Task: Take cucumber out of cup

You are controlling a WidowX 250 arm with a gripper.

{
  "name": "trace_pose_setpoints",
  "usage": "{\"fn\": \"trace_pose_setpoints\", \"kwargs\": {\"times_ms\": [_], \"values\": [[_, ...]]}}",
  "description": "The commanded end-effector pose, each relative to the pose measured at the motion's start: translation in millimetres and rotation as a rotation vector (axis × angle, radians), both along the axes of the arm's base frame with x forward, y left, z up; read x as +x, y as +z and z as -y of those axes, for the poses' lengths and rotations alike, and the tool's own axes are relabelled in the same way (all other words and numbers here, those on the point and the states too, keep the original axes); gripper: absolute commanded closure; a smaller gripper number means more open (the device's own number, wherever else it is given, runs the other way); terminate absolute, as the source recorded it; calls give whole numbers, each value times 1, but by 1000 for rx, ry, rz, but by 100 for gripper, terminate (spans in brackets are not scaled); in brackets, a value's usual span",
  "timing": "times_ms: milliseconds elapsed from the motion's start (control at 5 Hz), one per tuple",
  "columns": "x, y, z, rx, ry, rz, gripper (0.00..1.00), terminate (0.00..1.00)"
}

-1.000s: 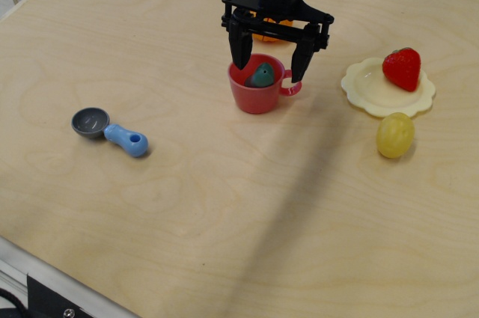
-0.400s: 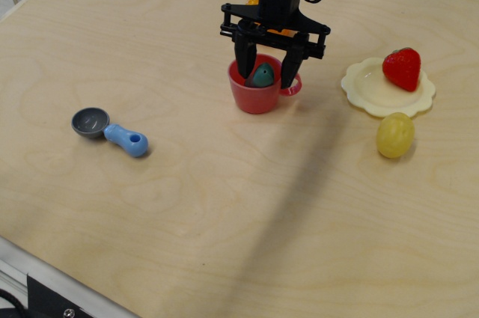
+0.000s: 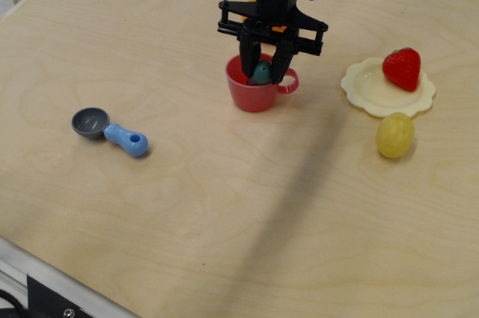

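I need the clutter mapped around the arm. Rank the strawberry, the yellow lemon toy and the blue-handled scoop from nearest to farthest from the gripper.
Gripper, jaws closed on the cucumber in the red cup:
1. Strawberry, on the cream plate at image right.
2. Yellow lemon toy, right and nearer the camera.
3. Blue-handled scoop, far image left.

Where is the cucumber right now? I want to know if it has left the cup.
The cucumber sits inside the red cup at upper centre of the table, between the closed fingers of the gripper, left of the plate.
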State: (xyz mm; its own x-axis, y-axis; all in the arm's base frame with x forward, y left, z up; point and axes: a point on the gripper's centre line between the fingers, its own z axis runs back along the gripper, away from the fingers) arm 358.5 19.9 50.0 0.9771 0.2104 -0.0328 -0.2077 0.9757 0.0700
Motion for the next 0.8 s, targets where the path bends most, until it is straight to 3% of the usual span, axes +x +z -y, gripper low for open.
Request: {"fn": "trace_pose_setpoints", "kwargs": {"times_ms": [0, 600], "values": [[6, 27, -4, -5, 8, 74, 100, 0], [-1, 62, -6, -1, 18, 142, 100, 0]]}}
